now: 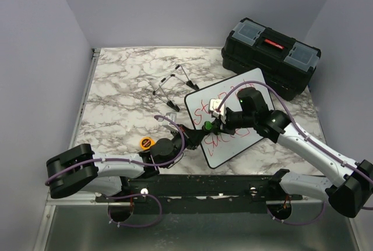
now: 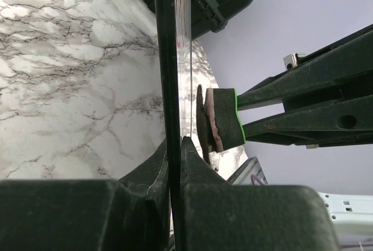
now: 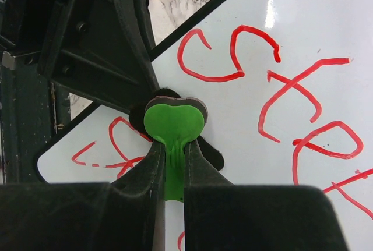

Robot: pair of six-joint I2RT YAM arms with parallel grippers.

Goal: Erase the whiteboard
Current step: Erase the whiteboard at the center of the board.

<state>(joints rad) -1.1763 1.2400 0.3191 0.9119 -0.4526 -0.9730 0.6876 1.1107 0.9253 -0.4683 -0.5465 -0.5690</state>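
Note:
The whiteboard (image 1: 245, 85) is white with a thin black rim and red handwriting across its middle and lower part. My left gripper (image 1: 189, 135) is shut on its near-left rim. The left wrist view sees the board edge-on (image 2: 167, 59), with the jaws (image 2: 175, 149) clamped on the rim. My right gripper (image 1: 213, 124) is shut on the handle of a green eraser (image 3: 173, 124). The eraser's brown felt side (image 2: 217, 124) faces the written side of the board (image 3: 245, 117), close to its lower left. Whether the felt touches, I cannot tell.
A black toolbox (image 1: 271, 56) stands behind the board at the back right. A thin black wire easel stand (image 1: 175, 85) lies on the marble table (image 1: 116, 88) left of the board. A small orange round object (image 1: 147, 142) sits by the left arm. Grey walls close in three sides.

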